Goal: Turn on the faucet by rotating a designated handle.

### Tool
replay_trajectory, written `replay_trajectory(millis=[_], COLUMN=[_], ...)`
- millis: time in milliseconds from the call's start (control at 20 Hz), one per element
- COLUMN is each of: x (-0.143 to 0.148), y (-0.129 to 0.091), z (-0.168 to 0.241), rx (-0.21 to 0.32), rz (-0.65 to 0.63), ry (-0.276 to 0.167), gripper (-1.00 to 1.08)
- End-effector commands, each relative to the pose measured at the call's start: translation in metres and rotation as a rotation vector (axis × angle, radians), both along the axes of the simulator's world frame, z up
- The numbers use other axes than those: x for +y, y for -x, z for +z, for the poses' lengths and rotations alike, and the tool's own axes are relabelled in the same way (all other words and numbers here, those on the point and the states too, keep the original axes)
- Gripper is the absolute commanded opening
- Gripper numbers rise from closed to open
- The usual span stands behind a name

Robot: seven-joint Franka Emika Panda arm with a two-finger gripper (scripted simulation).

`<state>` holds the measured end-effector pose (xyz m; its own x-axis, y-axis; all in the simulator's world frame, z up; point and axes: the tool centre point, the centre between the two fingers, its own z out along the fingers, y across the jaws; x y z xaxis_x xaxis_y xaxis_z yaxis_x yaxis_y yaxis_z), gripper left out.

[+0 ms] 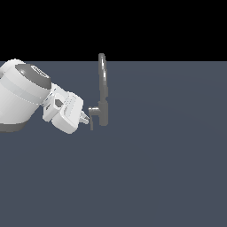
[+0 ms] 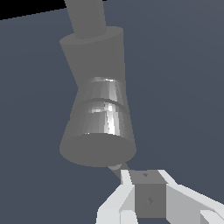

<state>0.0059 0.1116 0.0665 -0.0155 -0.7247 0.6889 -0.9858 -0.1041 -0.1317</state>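
The faucet [image 1: 103, 95] is a slim grey tap, its arched spout rising from a short base column. From that column a short stub runs toward the exterior view's left, and the handle [image 1: 91, 120] hangs from it as a thin grey lever. My white gripper [image 1: 85, 119] comes in from the left with its tips at the lever. In the wrist view the faucet's base [image 2: 98, 113] fills the middle. The handle [image 2: 151, 201] shows as a thin grey lever partly hidden behind the left finger, and the grey block between the gripper's white fingers [image 2: 118, 203] is its own closed fingertip pads.
The faucet stands on a flat dark blue-grey floor [image 1: 155, 168] that runs to a black background. My bulky white arm [image 1: 20, 95] takes up the exterior view's left side. Nothing else stands on the floor.
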Motion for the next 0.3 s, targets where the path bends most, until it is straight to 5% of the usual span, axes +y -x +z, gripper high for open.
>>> replay_trajectory(millis=[0,250], x=[-0.014,-0.016], y=[0.001,-0.006], z=[-0.028,-0.041], rx=[0.03,0.04], rz=[-0.007,-0.013], ry=[0.023,0.025], gripper=[-1.0,-1.0])
